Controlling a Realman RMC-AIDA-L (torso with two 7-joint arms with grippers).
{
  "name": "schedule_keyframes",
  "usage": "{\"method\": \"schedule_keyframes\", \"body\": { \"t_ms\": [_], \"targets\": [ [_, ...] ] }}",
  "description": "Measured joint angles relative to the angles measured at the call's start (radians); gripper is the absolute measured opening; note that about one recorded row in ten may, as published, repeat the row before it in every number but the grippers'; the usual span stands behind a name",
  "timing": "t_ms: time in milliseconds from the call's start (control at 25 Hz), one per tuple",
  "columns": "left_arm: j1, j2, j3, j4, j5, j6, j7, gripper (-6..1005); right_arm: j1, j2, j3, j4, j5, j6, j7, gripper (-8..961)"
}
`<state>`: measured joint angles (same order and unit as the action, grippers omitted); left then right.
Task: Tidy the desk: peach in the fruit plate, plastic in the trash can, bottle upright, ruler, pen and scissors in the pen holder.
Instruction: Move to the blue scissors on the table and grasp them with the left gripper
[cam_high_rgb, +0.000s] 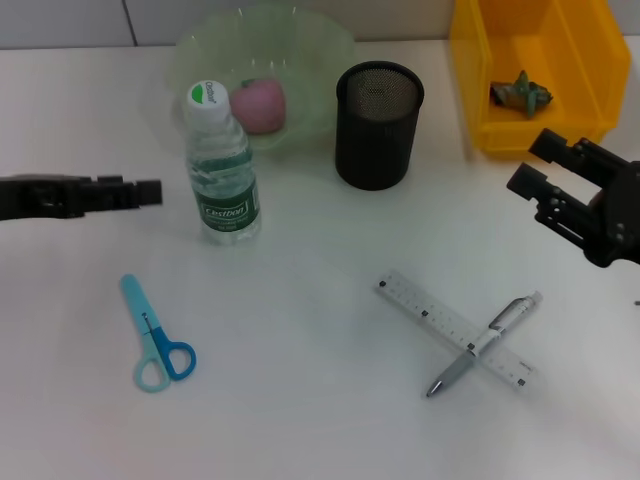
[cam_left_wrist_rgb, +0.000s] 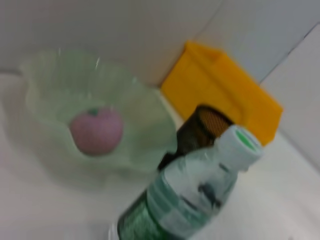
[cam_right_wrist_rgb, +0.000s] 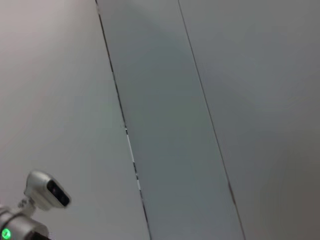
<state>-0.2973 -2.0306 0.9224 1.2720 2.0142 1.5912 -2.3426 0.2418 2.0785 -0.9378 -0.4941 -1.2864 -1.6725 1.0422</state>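
Head view findings: a clear plastic water bottle (cam_high_rgb: 221, 165) with a white and green cap stands upright on the white desk (cam_high_rgb: 320, 420), just in front of a translucent green fruit plate (cam_high_rgb: 320, 50) with a wavy rim. A pink peach (cam_high_rgb: 259, 105) lies inside that plate. A black mesh pen holder (cam_high_rgb: 378, 125), cylindrical, stands beside the plate, apart from the bottle. A yellow plastic bin (cam_high_rgb: 480, 90) sits at the far right corner with a crumpled greenish scrap (cam_high_rgb: 520, 93) inside.

Blue scissors (cam_high_rgb: 158, 335), blades closed, lie flat on the near left of the desk. A clear ruler (cam_high_rgb: 420, 315) lies flat on the near right, and a silver pen (cam_high_rgb: 482, 344) lies crosswise over it, touching it.

Left gripper (cam_high_rgb: 152, 192) hangs level near the bottle's left side, not touching it and holding nothing; whether its fingers are parted cannot be told. Right gripper (cam_high_rgb: 535, 165) hovers above the desk just in front of the bin, its fingers spread apart with nothing between them.

Open desk surrounds the scissors on all sides, and between scissors and ruler. Left wrist view shows the bottle (cam_left_wrist_rgb: 190, 195) close, with plate (cam_left_wrist_rgb: 45, 75), peach (cam_left_wrist_rgb: 96, 131), holder (cam_left_wrist_rgb: 200, 130) and bin (cam_left_wrist_rgb: 225, 95) beyond. Right wrist view shows grey wall panels (cam_right_wrist_rgb: 200, 100) and a piece of robot hardware with a green light at the lower left.
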Motion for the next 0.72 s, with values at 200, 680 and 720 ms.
{"method": "schedule_keyframes", "body": {
  "t_ms": [200,680,720],
  "targets": [
    [-0.054,-0.033,0.002,0.106,0.162,0.069,-0.182,782,0.021,-0.002,0.014,0.016,0.005,0.053,-0.007,557],
    [-0.125,-0.036,0.013,0.108,0.369,0.069,-0.436,782,0.058,0.0,0.088,0.08,0.01,0.115,-0.116,557],
    [-0.125,-0.036,0.013,0.108,0.369,0.069,-0.436,782,0.064,0.0,0.091,0.087,0.01,0.125,-0.122,557]
  ]
}}
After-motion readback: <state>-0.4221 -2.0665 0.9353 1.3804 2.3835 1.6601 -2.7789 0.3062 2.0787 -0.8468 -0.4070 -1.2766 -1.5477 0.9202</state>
